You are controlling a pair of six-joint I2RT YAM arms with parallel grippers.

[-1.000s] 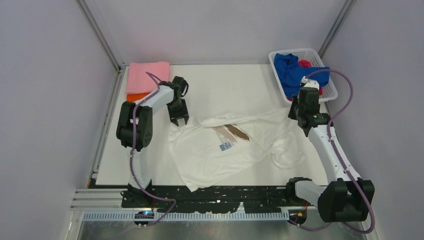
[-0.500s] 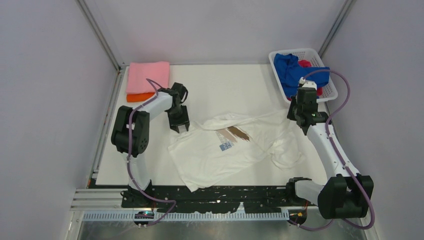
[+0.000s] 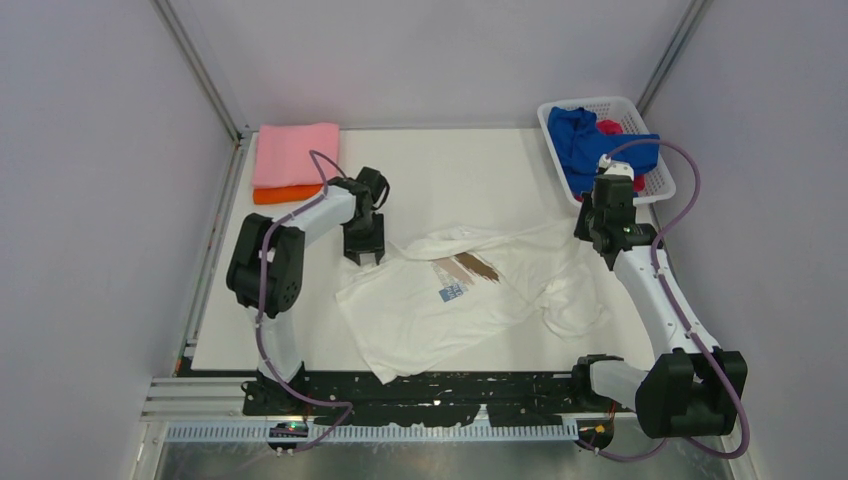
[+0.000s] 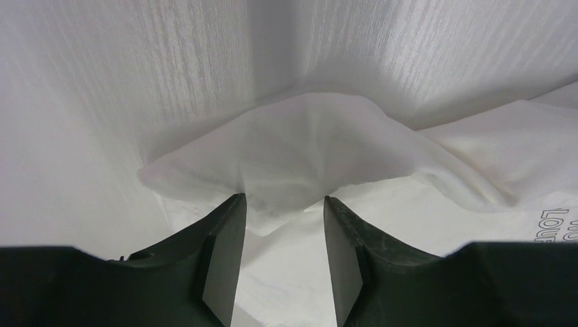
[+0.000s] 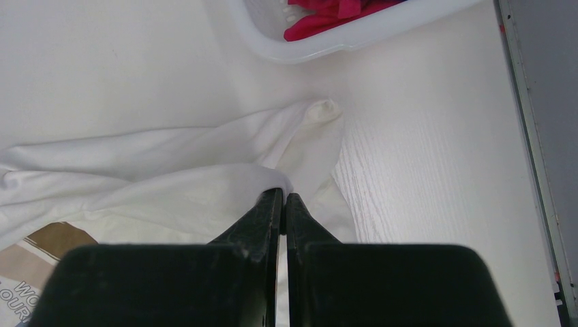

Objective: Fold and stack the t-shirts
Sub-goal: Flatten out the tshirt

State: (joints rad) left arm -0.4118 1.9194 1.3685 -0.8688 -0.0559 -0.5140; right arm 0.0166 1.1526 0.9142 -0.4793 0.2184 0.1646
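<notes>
Pinching hand: the right hand, its two fingers pressed together, with a raised fold of the white shirt caught at the tips.
Right hand, place: over the shirt's far right corner, just short of the basket.
Spread hand: the left hand, jaws about halfway apart, holding nothing.
Left fingers: they point down at the shirt's far left edge; a soft ridge of white cloth lies just beyond and between the tips, not squeezed by them.
White shirt: lying crumpled and unfolded in the middle of the worktop, front up, stretched loosely between the two hands, with one rumpled bunch at the near right.
Print: brown strokes and a small blue patch, near the shirt's centre, facing up.
Pink shirt: folded flat at the far left corner of the worktop, well apart from the white shirt.
Orange shirt: folded under the pink one, only its near edge showing.
Basket: white plastic lattice, at the far right corner, tilted slightly to the worktop's edge.
Blue shirt: heaped in the basket, partly hanging over its right rim.
Red shirt: in the basket beside and under the blue one, mostly hidden.
</notes>
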